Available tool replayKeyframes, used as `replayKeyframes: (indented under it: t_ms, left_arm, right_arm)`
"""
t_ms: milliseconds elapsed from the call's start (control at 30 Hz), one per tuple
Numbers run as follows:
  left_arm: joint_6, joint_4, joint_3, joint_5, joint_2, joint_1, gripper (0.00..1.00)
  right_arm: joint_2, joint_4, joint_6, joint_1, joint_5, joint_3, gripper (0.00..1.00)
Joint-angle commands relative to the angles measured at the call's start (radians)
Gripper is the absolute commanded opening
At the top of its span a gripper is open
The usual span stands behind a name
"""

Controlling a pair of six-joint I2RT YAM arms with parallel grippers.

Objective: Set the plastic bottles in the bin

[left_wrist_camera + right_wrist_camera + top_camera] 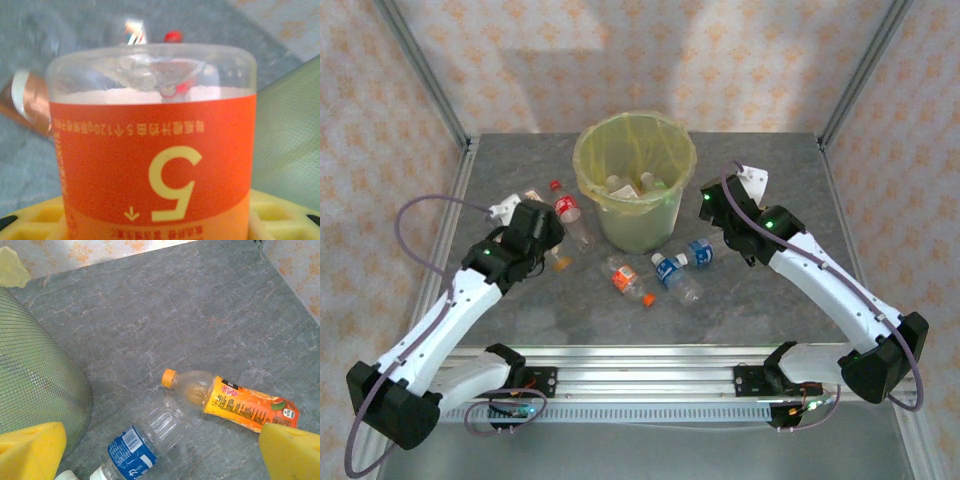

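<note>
nearest the arm bases, on the bench (570, 310) in front of the bin (640, 235), lie loose plastic bottles: a small orange bottle (626, 279) near-left of the bin's foot, and two blue-label bottles (670, 270) (700, 252) near-right of it, close together.

left of the bin, the left tool (535, 235) is clenched on an orange-label bottle (155, 160). the left wrist view has the yellow pads (37, 220) against both sides of the label, which bears a big upside-down 5. just past that tool, also left of the bin, a red-label bottle (570, 214) lies on the bench, with its red cap pointing farther back.

right of the bin, the right tool (710, 205) hangs released, its yellow pads (30, 450) wide apart with nothing between them. under it a juice bottle (232, 400) with an orange cap lies just beside a blue-label bottle (132, 452), both on the bench near the bin's mesh wall.

inside the bin, within its yellow bag, at least two clear bottles (620, 183) rest.
</note>
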Motion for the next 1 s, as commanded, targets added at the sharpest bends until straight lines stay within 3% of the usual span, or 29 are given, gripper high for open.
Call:
replayKeyframes:
  t_ms: [0, 200, 433, 733, 967]
  left_arm:
    - [0.201, -0.002, 0.094, -0.046, 0.003, -0.010, 0.57]
    - [0.426, 0.095, 0.318, 0.065, 0.117, -0.010, 0.55]
    - [0.672, 0.065, 0.685, 0.142, 0.361, -0.010, 0.56]
    - [0.820, 0.022, 1.027, 0.245, 0.652, -0.010, 0.56]
    - [0.878, -0.116, 1.278, 0.328, 0.860, -0.010, 0.56]
  right_arm:
    - [-0.021, -0.005, 0.017, -0.003, 0.034, 0.006, 0.99]
    - [-0.033, -0.013, 0.025, -0.003, 0.029, 0.005, 0.99]
    - [-0.061, -0.015, 0.027, -0.002, 0.030, -0.001, 0.99]
    - [-0.062, -0.013, 0.035, -0.003, 0.021, -0.003, 0.99]
    - [-0.062, -0.019, 0.037, -0.003, 0.015, 0.001, 0.99]
